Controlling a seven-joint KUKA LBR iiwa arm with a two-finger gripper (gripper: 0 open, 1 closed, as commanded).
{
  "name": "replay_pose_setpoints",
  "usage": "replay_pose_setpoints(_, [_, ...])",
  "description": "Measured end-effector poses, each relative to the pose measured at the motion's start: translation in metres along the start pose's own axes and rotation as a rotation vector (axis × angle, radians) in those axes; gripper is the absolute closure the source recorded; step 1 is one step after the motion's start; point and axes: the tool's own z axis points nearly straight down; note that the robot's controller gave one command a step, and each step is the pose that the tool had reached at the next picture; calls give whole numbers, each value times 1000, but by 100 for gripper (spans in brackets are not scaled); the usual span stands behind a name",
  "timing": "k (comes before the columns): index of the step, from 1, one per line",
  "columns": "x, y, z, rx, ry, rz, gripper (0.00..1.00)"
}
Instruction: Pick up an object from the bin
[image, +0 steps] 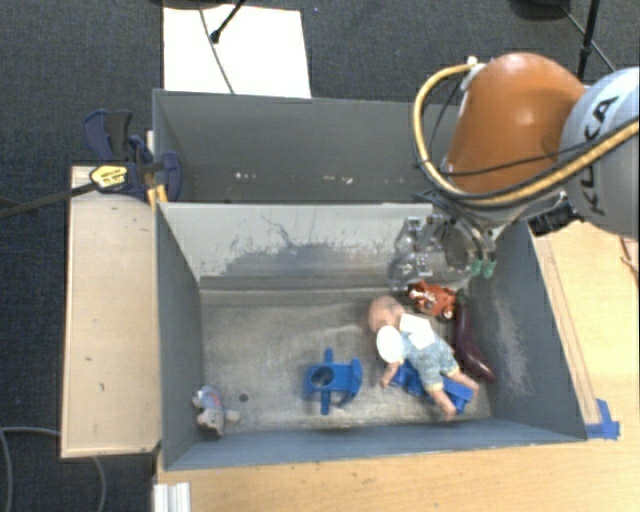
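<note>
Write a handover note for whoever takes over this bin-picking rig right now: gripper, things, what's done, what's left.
Gripper: low at the back right of the bin, just above a small red toy; open or shut is unclear.
Things: the doll lies in front of the red toy, over a blue piece; a purple eggplant lies by the right wall; a blue toy sits mid-floor; a small grey toy is front left.
Done: nothing lifted yet.
Left: grasp one thing and lift it out.
</note>
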Motion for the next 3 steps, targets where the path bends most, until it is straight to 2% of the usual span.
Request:
replay_pose_setpoints(1, [0,0,0,0,0,1,0])
replay_pose_setpoints(2, [0,0,0,0,0,1,0])
replay_pose_setpoints(3, [3,-12,44,0,-5,-56,0])
